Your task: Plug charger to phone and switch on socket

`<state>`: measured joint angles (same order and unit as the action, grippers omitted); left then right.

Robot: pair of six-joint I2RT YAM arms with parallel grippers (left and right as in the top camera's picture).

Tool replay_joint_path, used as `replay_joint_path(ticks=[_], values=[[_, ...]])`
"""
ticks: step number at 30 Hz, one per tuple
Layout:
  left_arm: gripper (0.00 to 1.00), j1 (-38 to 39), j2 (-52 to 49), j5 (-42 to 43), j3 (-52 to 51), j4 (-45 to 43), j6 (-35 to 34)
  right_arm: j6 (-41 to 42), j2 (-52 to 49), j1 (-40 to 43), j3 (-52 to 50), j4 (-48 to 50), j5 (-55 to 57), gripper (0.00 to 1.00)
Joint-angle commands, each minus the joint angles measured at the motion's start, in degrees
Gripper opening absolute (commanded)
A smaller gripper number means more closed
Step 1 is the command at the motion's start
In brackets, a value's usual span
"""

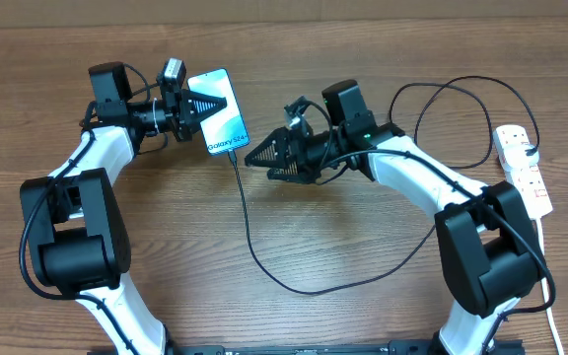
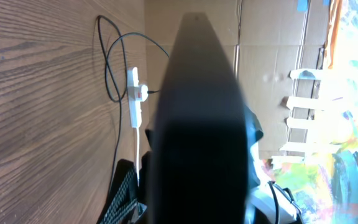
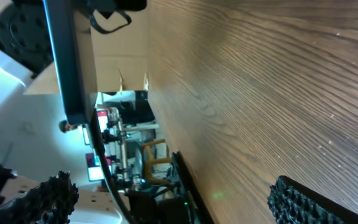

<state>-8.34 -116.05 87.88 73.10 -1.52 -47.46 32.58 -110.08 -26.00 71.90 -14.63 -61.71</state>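
Observation:
The phone (image 1: pixel 222 113) is held tilted above the table at the back left, its light blue screen facing up; my left gripper (image 1: pixel 205 105) is shut on its side edge. In the left wrist view the phone's dark edge (image 2: pixel 197 124) fills the middle. The charger (image 1: pixel 248 232), a thin black cable, meets the phone's lower end and loops across the table toward the white socket (image 1: pixel 522 168) at the right edge. My right gripper (image 1: pixel 250 158) stands open just right of that connector, with nothing between its fingers (image 3: pixel 300 202). The phone (image 3: pixel 66 62) shows edge-on there, the charger (image 3: pixel 102 155) hanging below it.
The socket (image 2: pixel 135 99) and its white cord lie far from the left arm. The cable's wide loop (image 1: pixel 304 290) lies on the table between the two arm bases. Cardboard walls stand behind the table.

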Motion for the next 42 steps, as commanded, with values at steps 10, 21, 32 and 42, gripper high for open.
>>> replay_joint_path(ticks=[10,21,32,42], values=[[0.04,0.2,1.0,1.2,-0.1,-0.5,2.3,-1.1,1.6,-1.7,0.5,4.8,-1.4,0.96],[0.04,0.4,1.0,1.1,-0.1,-0.5,2.2,3.9,1.6,-2.6,0.5,11.3,0.2,0.85],[0.04,1.0,1.0,0.2,-0.1,-0.5,2.0,6.4,1.6,-3.2,0.5,14.0,1.2,0.34],[0.04,1.0,1.0,0.0,-0.1,-0.5,2.0,6.5,1.6,-3.6,0.5,14.0,1.3,0.22]])
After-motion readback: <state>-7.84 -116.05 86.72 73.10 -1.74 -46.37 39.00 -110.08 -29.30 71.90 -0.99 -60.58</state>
